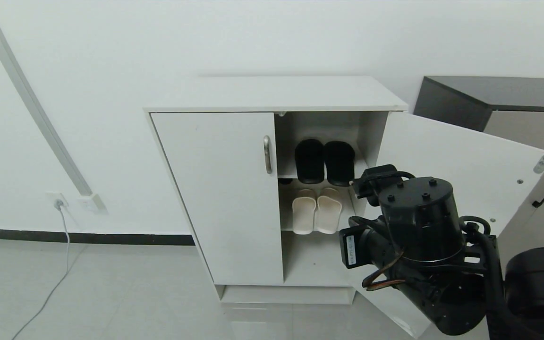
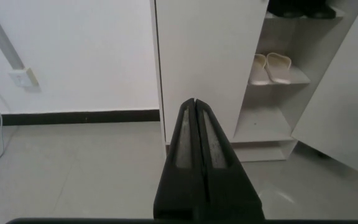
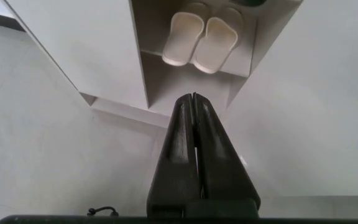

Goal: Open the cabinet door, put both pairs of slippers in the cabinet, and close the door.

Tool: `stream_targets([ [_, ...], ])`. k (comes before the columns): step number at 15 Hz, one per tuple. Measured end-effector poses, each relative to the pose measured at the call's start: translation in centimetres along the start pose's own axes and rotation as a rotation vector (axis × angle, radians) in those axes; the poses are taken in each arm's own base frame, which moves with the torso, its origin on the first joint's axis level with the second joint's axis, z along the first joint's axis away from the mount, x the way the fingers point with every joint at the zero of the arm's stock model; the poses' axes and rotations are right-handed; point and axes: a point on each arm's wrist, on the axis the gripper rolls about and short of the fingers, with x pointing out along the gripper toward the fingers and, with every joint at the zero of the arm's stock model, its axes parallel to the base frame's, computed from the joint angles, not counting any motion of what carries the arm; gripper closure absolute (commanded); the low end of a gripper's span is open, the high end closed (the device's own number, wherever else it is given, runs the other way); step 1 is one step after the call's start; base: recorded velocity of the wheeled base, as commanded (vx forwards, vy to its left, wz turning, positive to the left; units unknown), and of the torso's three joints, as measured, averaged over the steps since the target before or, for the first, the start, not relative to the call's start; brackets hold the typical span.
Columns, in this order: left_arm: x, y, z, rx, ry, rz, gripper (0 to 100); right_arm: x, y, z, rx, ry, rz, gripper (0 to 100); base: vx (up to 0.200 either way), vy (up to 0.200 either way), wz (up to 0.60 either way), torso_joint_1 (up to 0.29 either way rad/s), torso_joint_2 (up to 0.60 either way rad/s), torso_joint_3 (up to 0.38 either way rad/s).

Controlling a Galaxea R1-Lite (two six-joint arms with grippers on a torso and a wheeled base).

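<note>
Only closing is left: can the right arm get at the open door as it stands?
Probably yes: the right gripper, shut and empty, hangs right beside the open door, with nothing between them.

The right door of the cabinet stands swung wide, so the right half is reachable from the front. The shut left door blocks the other half. 2 black slippers occupy the upper shelf and 2 white slippers the middle one; the bottom shelf offers room.
</note>
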Motion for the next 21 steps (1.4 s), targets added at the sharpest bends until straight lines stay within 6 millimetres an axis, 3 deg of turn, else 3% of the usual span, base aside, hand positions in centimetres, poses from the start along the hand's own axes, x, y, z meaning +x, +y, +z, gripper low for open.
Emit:
stream_targets([
  [21, 0.0, -0.01, 0.01, 0.008, 0.0, -0.003, 100, -0.48, -0.4, 0.23, 0.015, -0.016, 0.001, 100, 0.0, 0.0, 0.0, 0.215, -0.53, -0.319],
])
